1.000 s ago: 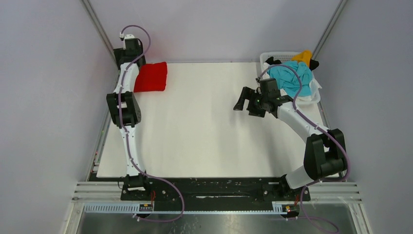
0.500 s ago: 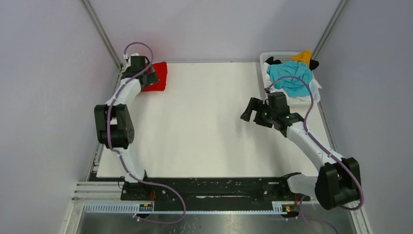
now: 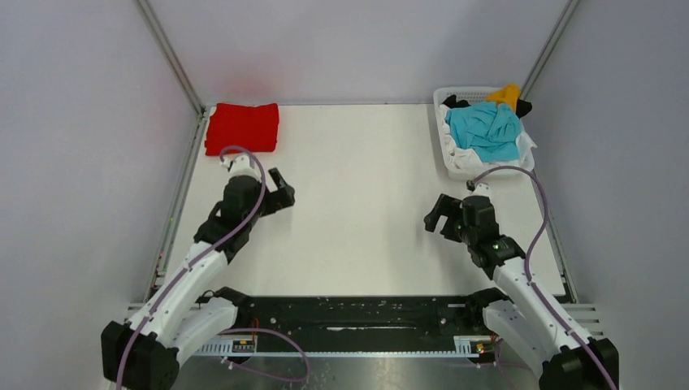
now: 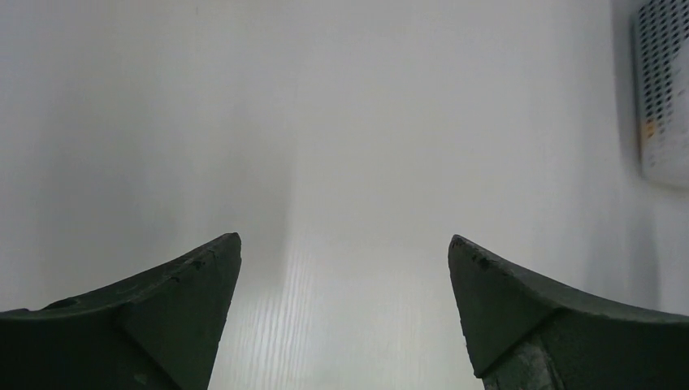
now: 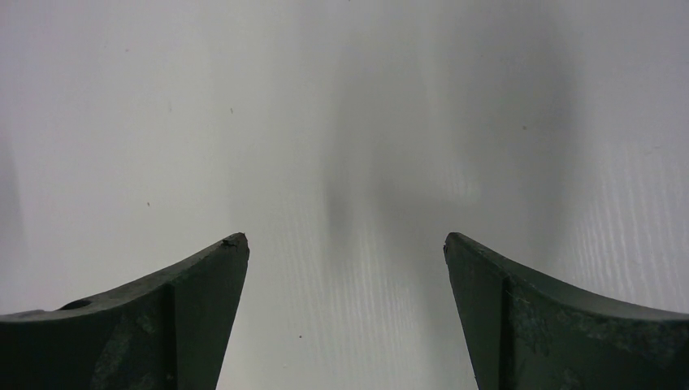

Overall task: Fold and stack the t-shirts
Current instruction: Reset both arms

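1. My left arm (image 3: pixel 240 199) reaches over the near-left part of the table (image 3: pixel 357 179). Its jaws stand wide apart and hold nothing; the wrist view shows only bare white surface between them.
2. My right arm (image 3: pixel 487 236) is over the near-right part of the table. Its jaws are spread just as wide and are also empty.
3. The red t-shirt (image 3: pixel 242 127) lies folded into a neat rectangle at the far left corner of the table, well apart from my right arm.
4. The white plastic basket (image 3: pixel 443 122) sits at the far right corner.
5. A turquoise t-shirt (image 3: pixel 487 130) is heaped on top in the basket. A yellow-orange t-shirt (image 3: pixel 508 93) and black cloth (image 3: pixel 455 101) lie at its far end, and white cloth (image 3: pixel 467 160) at its near rim.
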